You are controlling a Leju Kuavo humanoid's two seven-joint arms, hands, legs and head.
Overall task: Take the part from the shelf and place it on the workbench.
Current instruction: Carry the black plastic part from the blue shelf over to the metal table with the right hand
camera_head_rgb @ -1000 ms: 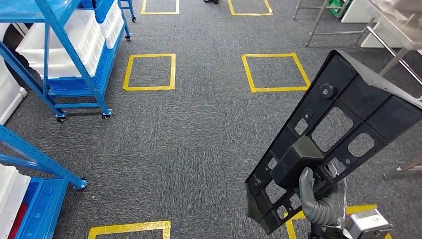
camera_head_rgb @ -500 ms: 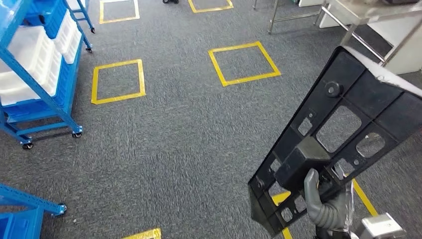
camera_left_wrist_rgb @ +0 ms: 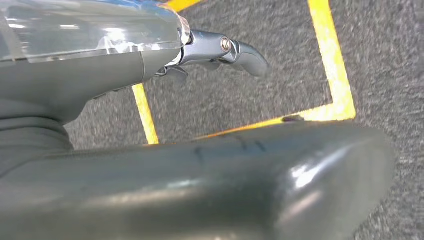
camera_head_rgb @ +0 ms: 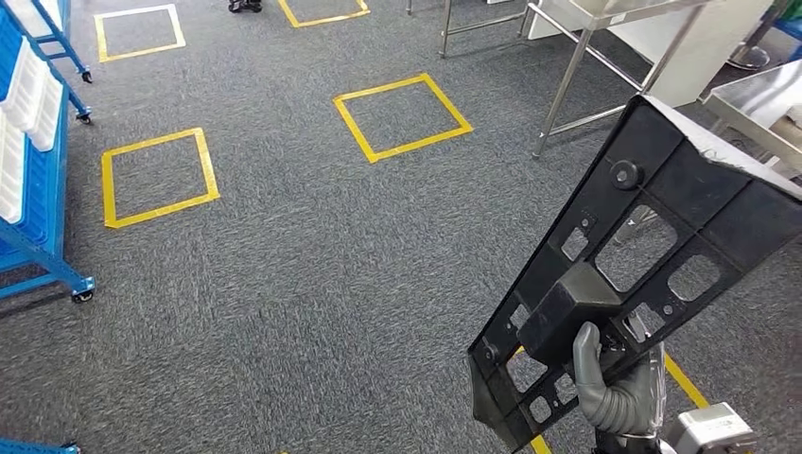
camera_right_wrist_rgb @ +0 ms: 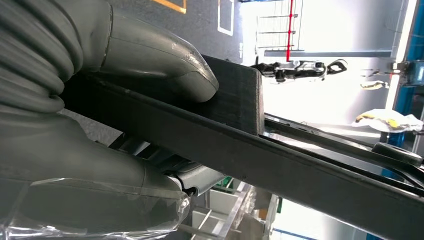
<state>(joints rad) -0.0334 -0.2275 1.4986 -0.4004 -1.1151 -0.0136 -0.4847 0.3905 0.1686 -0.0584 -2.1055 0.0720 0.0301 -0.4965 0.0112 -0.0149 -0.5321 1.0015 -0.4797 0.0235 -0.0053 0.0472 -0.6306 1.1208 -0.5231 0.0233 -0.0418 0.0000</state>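
A large black plastic part (camera_head_rgb: 683, 194), a flat panel with several cut-outs and a raised block, stands tilted at the lower right of the head view. My right hand (camera_head_rgb: 613, 395) grips it from below, near the block. The right wrist view shows the hand (camera_right_wrist_rgb: 100, 100) clamped on the part's edge (camera_right_wrist_rgb: 310, 170), with the thumb on top. My left hand (camera_left_wrist_rgb: 210, 175) hangs over grey carpet and yellow tape, holding nothing, its fingers (camera_left_wrist_rgb: 245, 52) apart from the thumb. A steel workbench top (camera_head_rgb: 757, 106) shows at the upper right, behind the part.
A blue wheeled shelf (camera_head_rgb: 43, 246) with white bins stands at the left edge. Steel table legs (camera_head_rgb: 565, 90) rise at the top right. Yellow tape squares (camera_head_rgb: 402, 115) mark the grey carpet, and a person's feet (camera_head_rgb: 244, 6) are at the top.
The camera has turned right: the blue shelves have slid toward the left edge and steel tables have come in at the upper right. The part stays in my right hand.
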